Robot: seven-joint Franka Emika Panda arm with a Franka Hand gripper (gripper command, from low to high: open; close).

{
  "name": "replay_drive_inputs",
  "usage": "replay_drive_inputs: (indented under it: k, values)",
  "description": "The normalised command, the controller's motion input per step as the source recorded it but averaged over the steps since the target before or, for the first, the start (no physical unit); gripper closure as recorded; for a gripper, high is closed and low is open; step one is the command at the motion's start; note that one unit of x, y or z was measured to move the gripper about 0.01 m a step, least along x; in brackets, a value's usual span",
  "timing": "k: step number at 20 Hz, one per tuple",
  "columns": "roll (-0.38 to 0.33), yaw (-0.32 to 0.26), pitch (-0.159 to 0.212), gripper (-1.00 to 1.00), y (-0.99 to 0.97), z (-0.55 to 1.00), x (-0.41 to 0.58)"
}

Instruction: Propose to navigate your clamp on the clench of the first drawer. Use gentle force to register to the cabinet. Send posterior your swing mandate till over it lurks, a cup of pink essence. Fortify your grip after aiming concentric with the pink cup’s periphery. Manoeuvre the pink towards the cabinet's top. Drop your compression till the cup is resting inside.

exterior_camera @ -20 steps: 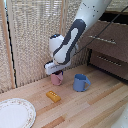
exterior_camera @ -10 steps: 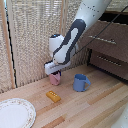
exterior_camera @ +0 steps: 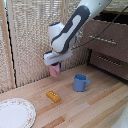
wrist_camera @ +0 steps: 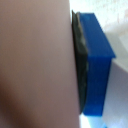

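The pink cup (exterior_camera: 54,71) hangs in my gripper (exterior_camera: 55,66), just above the wooden table, at the exterior view's left of the cabinet (exterior_camera: 111,47). The gripper is shut on the cup. In the wrist view a blue fingertip (wrist_camera: 97,65) with its dark pad presses against the pink cup wall (wrist_camera: 35,65). The first drawer (exterior_camera: 112,31) with its silver bar handle (exterior_camera: 102,39) looks open, above the lower drawer (exterior_camera: 111,62). The opening above the first drawer is a dark band at the upper right, partly behind the arm.
A blue mug (exterior_camera: 80,82) stands on the table between the cup and the cabinet. A small orange block (exterior_camera: 53,96) lies in front of the cup. A white plate (exterior_camera: 15,114) sits at the near left. A bamboo blind (exterior_camera: 27,40) closes the back.
The gripper with the pink cup seems to have risen slightly. Nothing else has moved.
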Motion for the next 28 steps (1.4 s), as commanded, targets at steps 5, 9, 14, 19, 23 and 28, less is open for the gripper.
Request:
replay_drive_inputs:
  k: [5,9,14,19,23,28]
  values:
    - [0.11,-0.272,-0.021,1.0,0.02,0.71,-0.112]
    - [0.059,-0.274,-0.005,1.0,0.01,0.82,-0.02]
    - [-0.007,-0.284,-0.004,1.0,0.04,0.96,0.0]
    - [-0.017,-0.31,-0.005,1.0,0.0,0.94,0.0]
    - [-0.013,-0.323,-0.009,1.0,0.0,0.91,0.0]
    - [-0.017,-0.316,0.022,1.0,-0.03,0.9,0.064]
